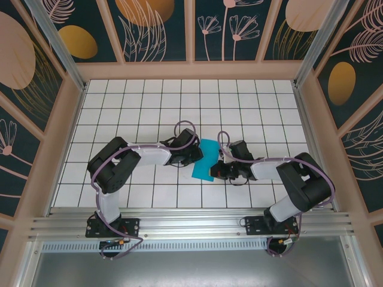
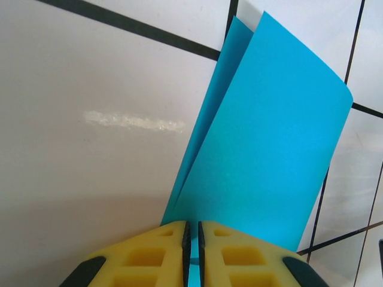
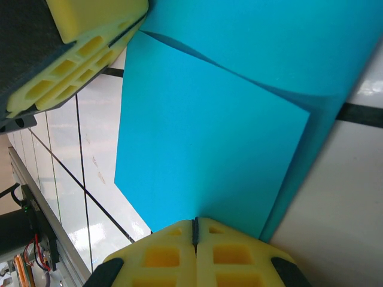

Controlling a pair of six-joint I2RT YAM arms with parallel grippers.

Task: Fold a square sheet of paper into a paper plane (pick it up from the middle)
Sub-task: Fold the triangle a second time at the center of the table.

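The square sheet of paper (image 1: 206, 160) is in the middle of the table (image 1: 119, 119), bent over into two loose layers. Its long side runs from near to far. The left gripper (image 2: 192, 230) is slightly open at its left edge and the right gripper (image 3: 194, 230) pinches its right edge, so the paper lies between them, just as close to both arms.
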